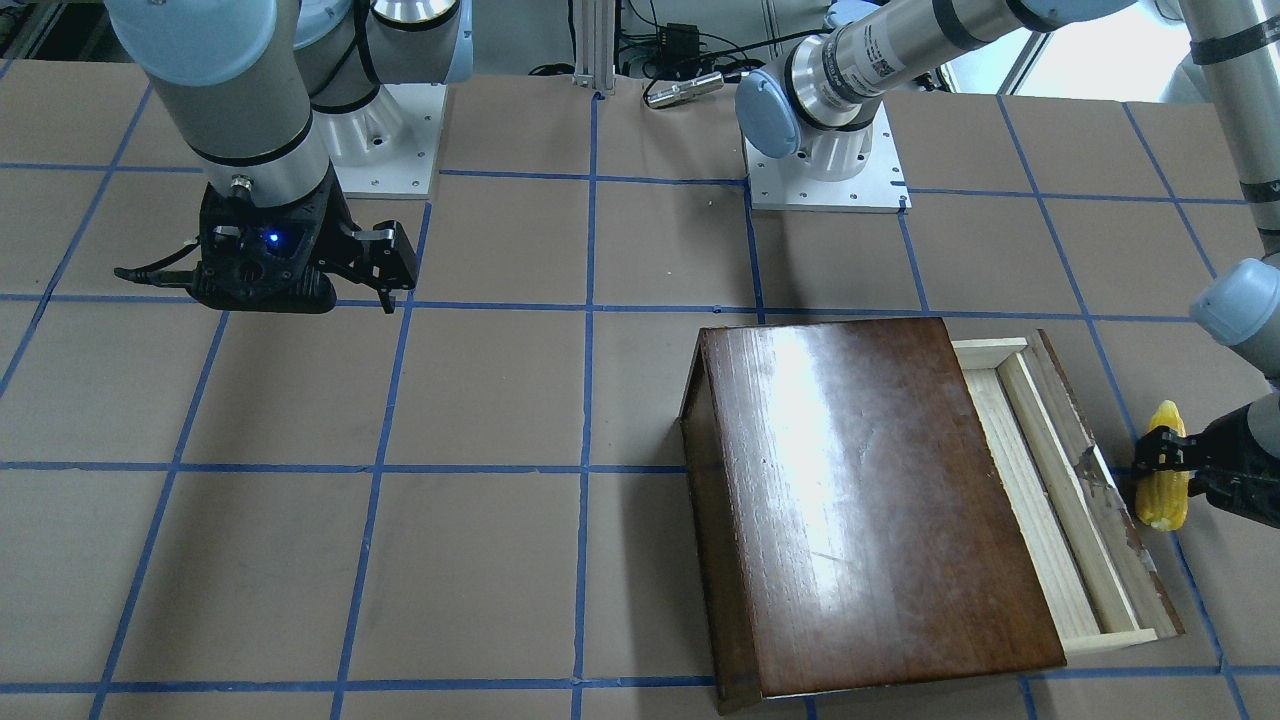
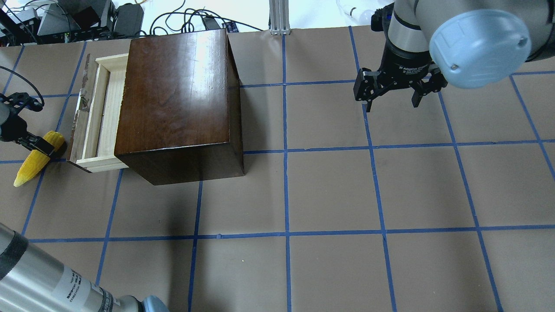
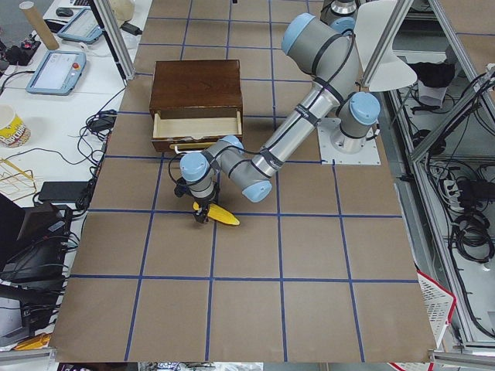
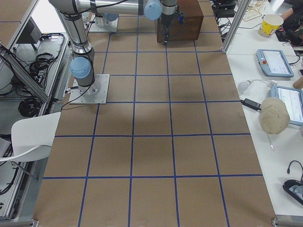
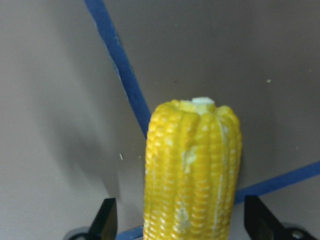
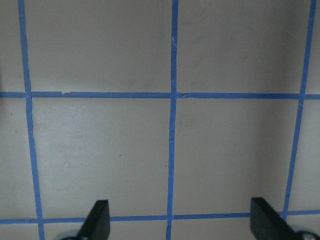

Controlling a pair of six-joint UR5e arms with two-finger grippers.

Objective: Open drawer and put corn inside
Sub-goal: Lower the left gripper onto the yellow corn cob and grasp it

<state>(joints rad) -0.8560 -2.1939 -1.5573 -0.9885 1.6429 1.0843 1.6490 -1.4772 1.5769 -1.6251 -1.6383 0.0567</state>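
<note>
The yellow corn (image 2: 29,167) lies on the table just beyond the drawer's front, and shows in the front view (image 1: 1163,495) and the side view (image 3: 222,216). My left gripper (image 2: 42,145) is open and straddles the cob's thick end. In the left wrist view the corn (image 5: 192,175) sits between the spread fingers (image 5: 108,220), with gaps beside it. The drawer (image 2: 100,113) of pale wood is pulled partway out of the dark-brown box (image 2: 175,93) and is empty. My right gripper (image 2: 391,104) is open and empty above bare table, far from the box.
The table is brown paper with a blue tape grid (image 6: 172,95). Both arm bases (image 1: 825,170) stand at the robot's edge. Cables and gear (image 2: 86,19) lie beyond the table's far edge behind the box.
</note>
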